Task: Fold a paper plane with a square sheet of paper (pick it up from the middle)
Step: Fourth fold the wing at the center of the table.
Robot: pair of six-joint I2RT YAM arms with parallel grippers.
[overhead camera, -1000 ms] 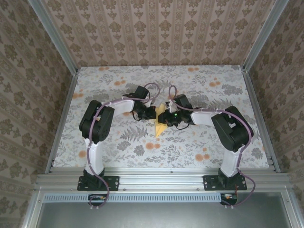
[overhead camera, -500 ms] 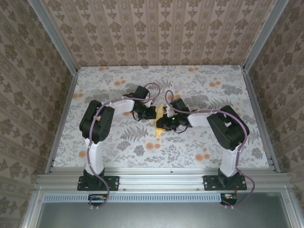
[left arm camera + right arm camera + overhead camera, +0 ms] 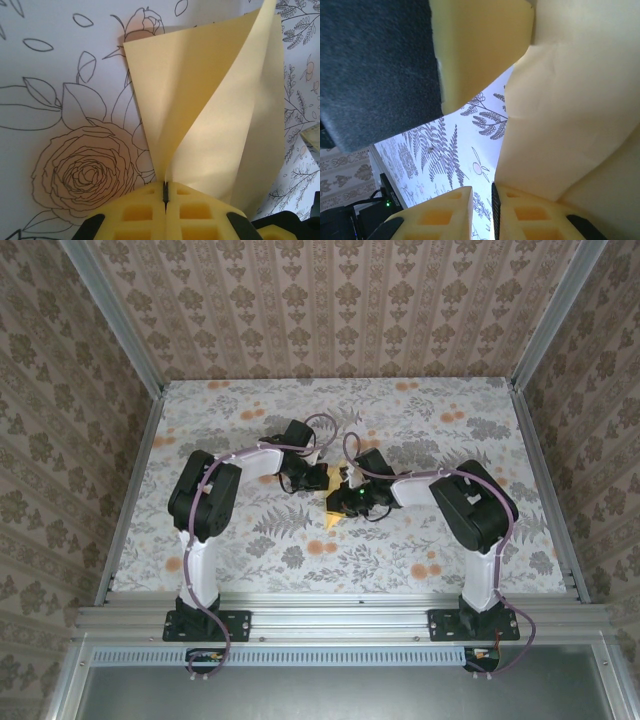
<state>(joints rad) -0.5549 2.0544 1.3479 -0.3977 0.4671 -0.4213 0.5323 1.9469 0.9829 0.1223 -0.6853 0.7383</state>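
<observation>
Your left gripper [image 3: 165,192] is clamped fully shut on the square sheet of paper [image 3: 215,125]. It pinches the sheet's lower folded edge, and two flaps fan up from the pads above the floral cloth [image 3: 60,75]. Your right gripper [image 3: 482,200] has its pads nearly together, with a thin slit that shows cloth through it. The paper lies against its right-hand pad, but you can't tell from this angle whether it's actually pinched. In the top view the sheet is mid-table, between the two grippers and partly under the right one.
</observation>
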